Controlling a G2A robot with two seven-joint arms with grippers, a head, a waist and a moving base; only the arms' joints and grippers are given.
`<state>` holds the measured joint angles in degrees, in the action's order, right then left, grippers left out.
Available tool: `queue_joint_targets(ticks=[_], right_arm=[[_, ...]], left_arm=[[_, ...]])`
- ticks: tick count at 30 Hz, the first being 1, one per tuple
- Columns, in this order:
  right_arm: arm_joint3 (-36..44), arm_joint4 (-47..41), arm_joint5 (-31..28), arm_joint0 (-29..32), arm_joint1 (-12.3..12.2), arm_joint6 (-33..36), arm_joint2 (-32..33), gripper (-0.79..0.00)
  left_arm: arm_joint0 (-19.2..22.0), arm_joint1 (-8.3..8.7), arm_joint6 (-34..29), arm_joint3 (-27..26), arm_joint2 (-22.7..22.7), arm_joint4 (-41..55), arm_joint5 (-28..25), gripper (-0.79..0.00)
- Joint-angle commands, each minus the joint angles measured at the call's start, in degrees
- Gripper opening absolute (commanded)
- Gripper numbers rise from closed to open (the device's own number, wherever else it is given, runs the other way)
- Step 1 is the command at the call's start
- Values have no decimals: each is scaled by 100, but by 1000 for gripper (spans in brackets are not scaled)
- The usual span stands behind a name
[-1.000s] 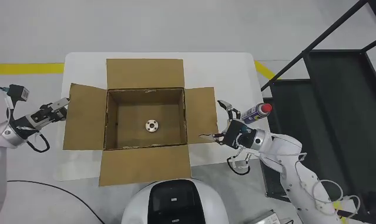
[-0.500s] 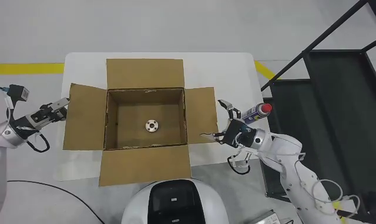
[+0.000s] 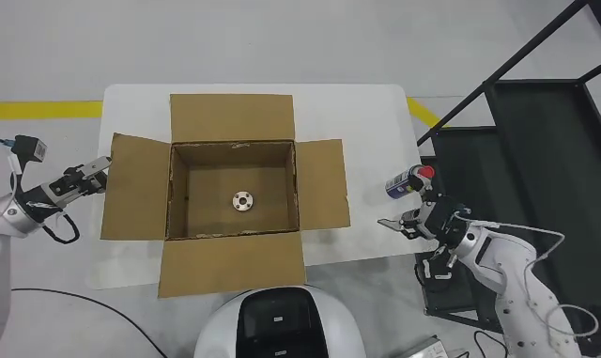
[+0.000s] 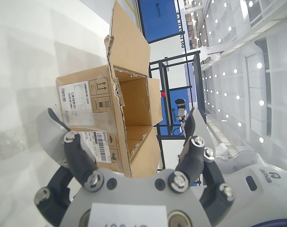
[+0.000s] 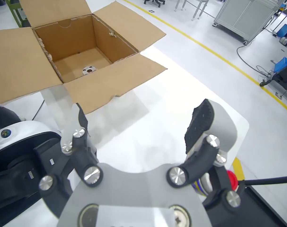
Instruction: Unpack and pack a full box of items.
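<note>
An open cardboard box point(image 3: 319, 184) stands mid-table with all four flaps spread out. A small round metal flange point(image 3: 243, 201) lies alone on its floor, also seen as the flange point(image 5: 88, 70) in the right wrist view. A spray can point(image 3: 409, 179) with a red cap lies at the table's right edge. My right gripper point(image 3: 399, 219) is open and holds nothing, just beside the can and off the box's right flap; in its own view, the gripper point(image 5: 141, 112) faces the box point(image 5: 22, 41). My left gripper point(image 3: 100, 171) is open and holds nothing, left of the box's left flap; from the gripper point(image 4: 121, 124), the labelled box wall point(image 4: 86, 100) is close ahead.
The white table point(image 3: 366, 114) has bare surface to the right of the box and behind it. A black metal frame point(image 3: 526, 123) stands close to the table's right side. A yellow line point(image 3: 47, 108) runs along the floor.
My right gripper has pulled away from the box's right flap toward the table's right edge, ending beside the spray can. The left arm and the box have not moved.
</note>
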<state>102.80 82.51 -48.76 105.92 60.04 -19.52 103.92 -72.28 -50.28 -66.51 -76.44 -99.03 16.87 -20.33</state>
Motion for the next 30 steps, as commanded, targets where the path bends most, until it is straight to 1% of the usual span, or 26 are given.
queue_joint_targets(ticks=[1, 5, 12, 23, 25, 26, 28, 30], right_arm=[[-212, 337, 80, 129, -26, 61, 184, 0], [-625, 462, 195, 238, -46, -26, 342, 0], [-1229, 712, -97, 146, -95, -29, 238, 0], [-1229, 712, -97, 146, -95, -29, 238, 0], [-1286, 471, 28, 59, -79, -39, 229, 0], [-1395, 344, 135, -19, -71, 57, 211, 0], [-1526, 441, 474, -176, -64, 449, 139, 0], [-1692, 384, 529, -268, -57, 563, 53, 0]], left_arm=[[0, 0, 0, 0, 0, 0, 0, 0], [0, 0, 0, 0, 0, 0, 0, 0], [0, 0, 0, 0, 0, 0, 0, 0], [0, 0, 0, 0, 0, 0, 0, 0], [0, 0, 0, 0, 0, 0, 0, 0], [0, 0, 0, 0, 0, 0, 0, 0], [0, 0, 0, 0, 0, 0, 0, 0], [0, 0, 0, 0, 0, 0, 0, 0]])
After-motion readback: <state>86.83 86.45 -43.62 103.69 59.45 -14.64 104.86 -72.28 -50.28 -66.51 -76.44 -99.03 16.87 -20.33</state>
